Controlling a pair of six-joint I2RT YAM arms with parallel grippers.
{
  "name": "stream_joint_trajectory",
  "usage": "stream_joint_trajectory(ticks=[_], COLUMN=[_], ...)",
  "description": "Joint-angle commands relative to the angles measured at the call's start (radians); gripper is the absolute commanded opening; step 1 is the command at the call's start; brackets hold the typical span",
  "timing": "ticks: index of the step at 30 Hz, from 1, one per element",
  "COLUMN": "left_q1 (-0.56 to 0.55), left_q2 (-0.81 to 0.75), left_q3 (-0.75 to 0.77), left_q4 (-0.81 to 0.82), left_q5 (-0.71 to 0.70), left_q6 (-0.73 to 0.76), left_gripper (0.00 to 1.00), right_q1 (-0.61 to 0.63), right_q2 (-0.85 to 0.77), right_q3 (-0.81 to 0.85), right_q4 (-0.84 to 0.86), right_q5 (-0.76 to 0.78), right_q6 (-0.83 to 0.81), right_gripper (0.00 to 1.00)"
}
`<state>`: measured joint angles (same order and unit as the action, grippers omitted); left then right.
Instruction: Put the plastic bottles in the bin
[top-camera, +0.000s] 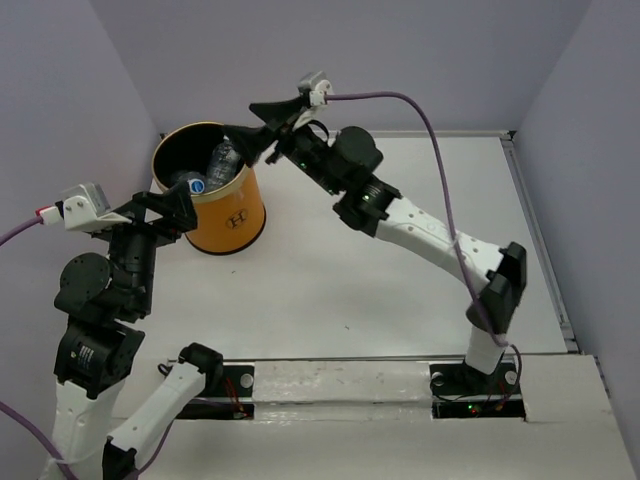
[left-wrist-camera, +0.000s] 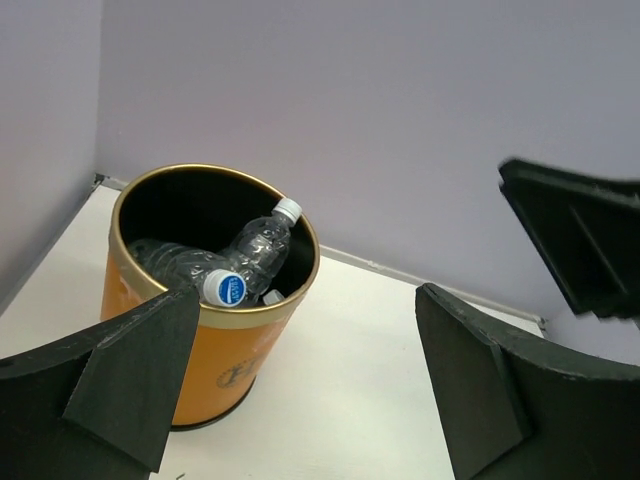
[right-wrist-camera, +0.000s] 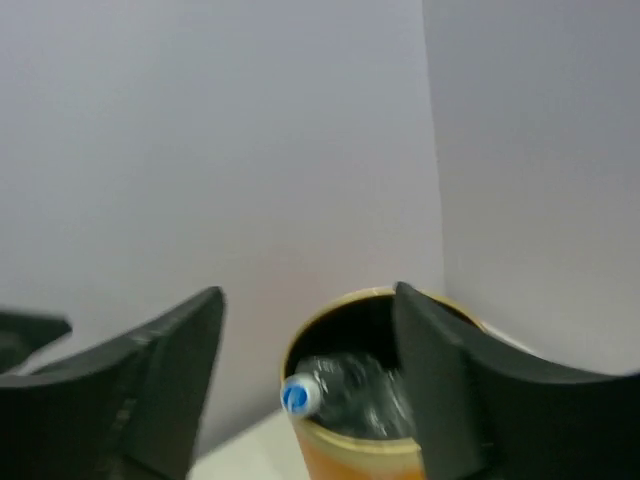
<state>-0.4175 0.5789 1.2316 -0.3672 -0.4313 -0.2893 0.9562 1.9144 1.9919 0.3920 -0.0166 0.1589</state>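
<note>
The orange bin (top-camera: 232, 213) stands at the far left of the table. Several clear plastic bottles (top-camera: 222, 162) lie inside it, one with a blue-white cap (left-wrist-camera: 227, 288). They also show in the left wrist view (left-wrist-camera: 257, 250) and, blurred, in the right wrist view (right-wrist-camera: 372, 397). My right gripper (top-camera: 256, 126) hovers open and empty over the bin's far right rim (right-wrist-camera: 330, 440). My left gripper (top-camera: 184, 216) is open and empty, just left of the bin's wall (left-wrist-camera: 215, 350). No bottle shows on the table.
Lilac walls close in the table at the back and on both sides. A raised edge strip (top-camera: 535, 230) runs along the right side. The white table top (top-camera: 380, 280) lies between the bin and the arm bases.
</note>
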Motion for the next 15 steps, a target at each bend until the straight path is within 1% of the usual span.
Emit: stream_joint_trajectory(ticks=[1, 2, 3, 4, 5, 6, 7, 8, 9, 10, 11, 12, 13, 14, 15], left_q1=[-0.003, -0.003, -0.003, -0.003, -0.003, -0.003, -0.003, -0.003, -0.003, -0.001, -0.003, -0.001, -0.001, -0.003, -0.001], left_q2=[0.004, -0.008, -0.016, -0.025, -0.040, -0.047, -0.054, -0.065, -0.070, -0.077, -0.080, -0.085, -0.088, -0.091, -0.090], left_q3=[0.002, -0.029, -0.044, -0.063, -0.076, -0.105, -0.121, -0.145, -0.156, -0.167, -0.178, -0.199, -0.211, -0.231, -0.241], left_q4=[0.039, 0.068, 0.092, 0.135, 0.152, 0.171, 0.189, 0.220, 0.232, 0.253, 0.261, 0.270, 0.280, 0.293, 0.301], left_q5=[0.109, 0.161, 0.190, 0.215, 0.248, 0.267, 0.282, 0.302, 0.312, 0.328, 0.350, 0.361, 0.364, 0.379, 0.385], left_q6=[0.001, -0.007, -0.007, -0.010, -0.019, -0.025, -0.037, -0.043, -0.050, -0.054, -0.056, -0.059, -0.065, -0.076, -0.079], left_gripper=[0.99, 0.99, 0.99, 0.99, 0.99, 0.99, 0.99, 0.99, 0.99, 0.99, 0.99, 0.99, 0.99, 0.99, 0.99], right_q1=[0.000, 0.000, 0.000, 0.000, 0.000, 0.000, 0.000, 0.000, 0.000, 0.000, 0.000, 0.000, 0.000, 0.000, 0.000], right_q2=[-0.292, -0.433, -0.504, -0.576, -0.648, -0.786, -0.849, -0.971, -1.026, -1.079, -1.130, -1.179, -1.227, -1.308, -1.343], right_q3=[-0.396, -0.479, -0.631, -0.703, -0.769, -0.832, -0.890, -0.992, -1.034, -1.106, -1.140, -1.171, -1.200, -1.252, -1.272], right_q4=[0.083, 0.096, 0.102, 0.102, 0.099, 0.094, 0.082, 0.052, 0.027, 0.004, -0.025, -0.077, -0.097, -0.117, -0.149], right_q5=[0.092, 0.116, 0.183, 0.217, 0.254, 0.291, 0.356, 0.424, 0.467, 0.498, 0.535, 0.590, 0.615, 0.632, 0.668], right_q6=[0.004, 0.011, 0.019, 0.028, 0.033, 0.037, 0.044, 0.054, 0.063, 0.080, 0.082, 0.093, 0.105, 0.114, 0.117], right_gripper=[0.65, 0.37, 0.20, 0.04, 0.00, 0.00, 0.00, 0.00, 0.00, 0.16, 0.30, 0.49, 0.65, 0.91, 0.99])
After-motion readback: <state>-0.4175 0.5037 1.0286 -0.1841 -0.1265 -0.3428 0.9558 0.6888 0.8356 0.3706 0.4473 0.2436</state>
